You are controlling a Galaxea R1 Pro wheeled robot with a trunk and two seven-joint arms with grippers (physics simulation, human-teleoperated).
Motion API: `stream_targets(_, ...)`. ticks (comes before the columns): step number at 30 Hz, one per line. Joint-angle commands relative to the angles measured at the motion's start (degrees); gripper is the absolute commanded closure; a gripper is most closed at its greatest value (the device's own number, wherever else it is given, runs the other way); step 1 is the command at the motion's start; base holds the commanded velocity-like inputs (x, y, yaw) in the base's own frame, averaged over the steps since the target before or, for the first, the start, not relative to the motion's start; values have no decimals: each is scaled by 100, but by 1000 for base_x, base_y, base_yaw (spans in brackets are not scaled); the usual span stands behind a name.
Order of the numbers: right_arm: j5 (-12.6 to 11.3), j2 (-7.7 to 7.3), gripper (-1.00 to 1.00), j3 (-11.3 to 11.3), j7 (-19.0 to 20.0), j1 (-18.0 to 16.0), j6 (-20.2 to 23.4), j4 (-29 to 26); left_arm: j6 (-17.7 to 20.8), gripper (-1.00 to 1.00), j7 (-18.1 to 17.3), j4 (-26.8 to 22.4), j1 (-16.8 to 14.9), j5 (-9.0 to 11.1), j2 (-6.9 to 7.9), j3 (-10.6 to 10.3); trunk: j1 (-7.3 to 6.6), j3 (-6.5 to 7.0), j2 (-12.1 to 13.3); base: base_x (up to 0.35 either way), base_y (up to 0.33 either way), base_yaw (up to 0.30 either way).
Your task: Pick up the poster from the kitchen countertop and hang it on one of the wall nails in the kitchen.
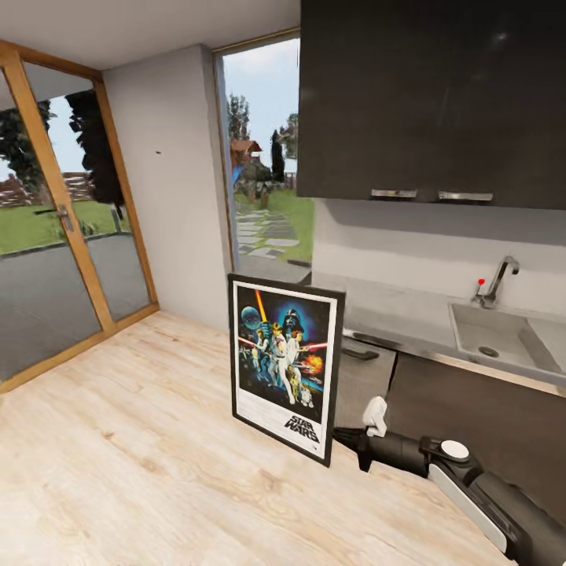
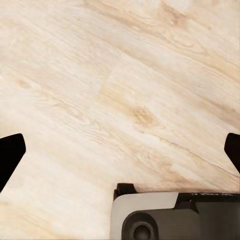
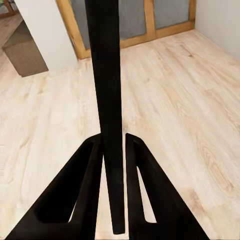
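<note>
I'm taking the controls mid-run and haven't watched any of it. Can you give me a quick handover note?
Right gripper: shut on the poster's edge, holding it upright in the air in front of the kitchen countertop.
Left gripper: open, empty, facing the wooden floor.
Done: poster is off the counter.
Left: carry it to the wall nail, the dark speck on the pale wall beside the window, and hang it.

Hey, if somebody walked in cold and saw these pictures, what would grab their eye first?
Most likely the poster, held upright above the wooden floor in the middle of the head view, with the right gripper clamped on its black edge. Behind it, the grey kitchen countertop with its sink runs along the right, and a tiny dark wall nail dots the pale wall.
</note>
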Motion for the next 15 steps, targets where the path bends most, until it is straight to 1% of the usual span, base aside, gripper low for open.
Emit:
stream_targets(1, -71, -4, 100, 12, 3, -10, 56, -5, 42, -100, -30, -14, 0, 5, -2, 14, 5, -12, -13, 99, 349, 246)
stream_targets(15, -71, -3, 100, 12, -2, -9, 56, -7, 42, -100, -30, -12, 0, 6, -2, 14, 5, -12, -13, 150, 345, 282)
